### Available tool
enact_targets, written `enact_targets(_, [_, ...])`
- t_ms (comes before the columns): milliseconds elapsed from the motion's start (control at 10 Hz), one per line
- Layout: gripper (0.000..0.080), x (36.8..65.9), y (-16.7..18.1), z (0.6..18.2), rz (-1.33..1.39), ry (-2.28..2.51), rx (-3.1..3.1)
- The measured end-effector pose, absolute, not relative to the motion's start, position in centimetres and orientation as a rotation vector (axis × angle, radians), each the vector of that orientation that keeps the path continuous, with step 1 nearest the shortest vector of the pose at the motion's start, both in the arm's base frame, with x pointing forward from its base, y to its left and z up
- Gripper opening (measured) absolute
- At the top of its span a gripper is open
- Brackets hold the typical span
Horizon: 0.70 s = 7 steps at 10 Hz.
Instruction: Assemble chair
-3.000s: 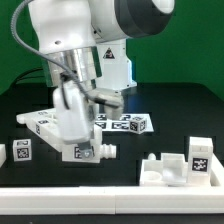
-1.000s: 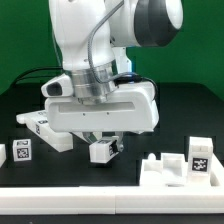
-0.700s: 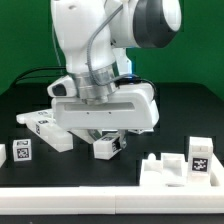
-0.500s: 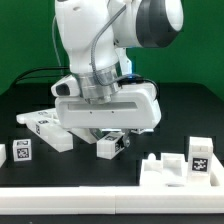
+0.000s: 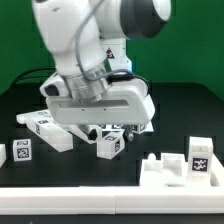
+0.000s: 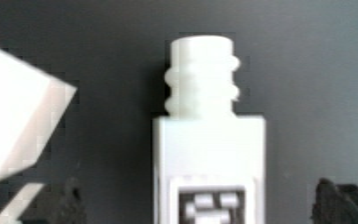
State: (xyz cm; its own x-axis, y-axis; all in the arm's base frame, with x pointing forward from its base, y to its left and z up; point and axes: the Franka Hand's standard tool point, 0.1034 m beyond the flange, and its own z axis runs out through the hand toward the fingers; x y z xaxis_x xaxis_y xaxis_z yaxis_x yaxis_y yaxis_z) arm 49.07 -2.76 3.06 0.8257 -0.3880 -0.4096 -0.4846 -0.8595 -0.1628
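Risk 1: the leg piece (image 5: 110, 146) lay skewed in the lower centre of the exterior frame, directly under the gripper (image 6: 197, 200). I judged that a closure not squared to its flat sides could twist it or squirt it out sideways.

Risk 2: in the wrist view another white chair part (image 6: 16, 115) lay near one side of the leg, with a strip of dark table between them. A finger descending on that side could clip that part and drag it along.

Risk 3: the fingers flanked the tagged end of the leg, well away from its ribbed peg (image 6: 204, 75). A lift from there might let the peg end droop, which would make any later insertion harder to line up.

Fingers: the two dark fingertips (image 6: 55, 203) stood wide apart, one on either side of the leg, with a clear black gap between each and the white plastic. I logged them as released, grasping nothing, with no contact that I could see. The exterior view showed the fingertips below the hand body, so I had a cross-check there.

Rest of the kit: a flat tagged part (image 5: 45, 128) at the middle left of the exterior frame and blocky pieces (image 5: 165, 168) at the lower right, all on the black table (image 5: 185, 105)
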Motion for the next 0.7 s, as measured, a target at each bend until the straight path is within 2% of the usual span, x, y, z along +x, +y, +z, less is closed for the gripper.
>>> enact_targets(100, [0.0647,50.0,-3.1,3.9,0.682,0.706,-2.702])
enact_targets(300, [0.0649,50.4,-3.1,3.4,0.844,0.701,-2.665])
enact_targets(500, [0.0649,49.4,-3.4,3.5,1.048,0.686,-2.551])
enact_targets(700, [0.0649,51.0,-3.5,3.1,1.206,0.556,-2.446])
